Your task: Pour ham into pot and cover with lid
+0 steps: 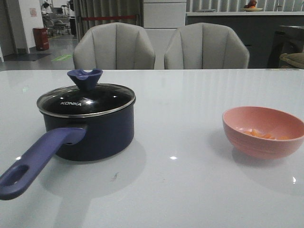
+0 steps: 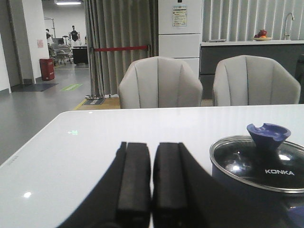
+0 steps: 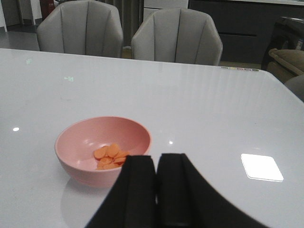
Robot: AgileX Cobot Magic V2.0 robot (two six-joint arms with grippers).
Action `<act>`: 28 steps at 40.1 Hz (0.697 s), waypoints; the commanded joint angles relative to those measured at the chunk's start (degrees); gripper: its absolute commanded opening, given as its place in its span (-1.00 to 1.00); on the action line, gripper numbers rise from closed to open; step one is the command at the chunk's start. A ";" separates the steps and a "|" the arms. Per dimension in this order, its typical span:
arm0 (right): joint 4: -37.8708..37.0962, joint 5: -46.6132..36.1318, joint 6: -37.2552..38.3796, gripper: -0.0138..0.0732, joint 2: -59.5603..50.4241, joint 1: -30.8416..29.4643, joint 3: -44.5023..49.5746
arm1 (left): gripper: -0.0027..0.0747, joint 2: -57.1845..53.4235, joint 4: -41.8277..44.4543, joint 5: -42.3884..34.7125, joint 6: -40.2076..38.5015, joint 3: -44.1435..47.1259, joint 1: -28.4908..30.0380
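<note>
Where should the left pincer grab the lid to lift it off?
Take the lid by its blue knob, coming straight down from above. The knob stands upright at the centre and flares at the top, so fingers closed under the flare should hold. The glass dome gives no grip.

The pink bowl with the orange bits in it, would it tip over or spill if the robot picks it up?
The pink bowl looks light, so it should lift easily. Its rounded sides might let it rock if nudged. The ham pieces lie loose in the bottom, so they would probably slide once it tilts.
</note>
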 commanded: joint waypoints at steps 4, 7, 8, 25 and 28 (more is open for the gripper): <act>-0.69 -4.89 -0.17 -0.35 -1.16 -0.30 -0.27 | -0.64 -1.10 -0.42 -4.73 -0.56 1.20 0.09; -0.69 -4.89 -0.17 -0.35 -1.16 -0.30 -0.27 | -0.64 -1.10 -0.42 -4.73 -0.56 1.20 0.09; -0.69 -4.89 -0.17 -0.35 -1.16 -0.30 -0.27 | -0.64 -1.10 -0.42 -4.73 -0.56 1.20 0.09; -0.69 -4.89 -0.17 -0.35 -1.16 -0.30 -0.27 | -0.64 -1.10 -0.42 -5.23 -0.56 1.20 0.09; -0.69 -4.89 -0.17 -0.35 -1.16 -0.30 -0.27 | -0.64 -1.10 -0.42 -5.32 -0.56 1.20 0.09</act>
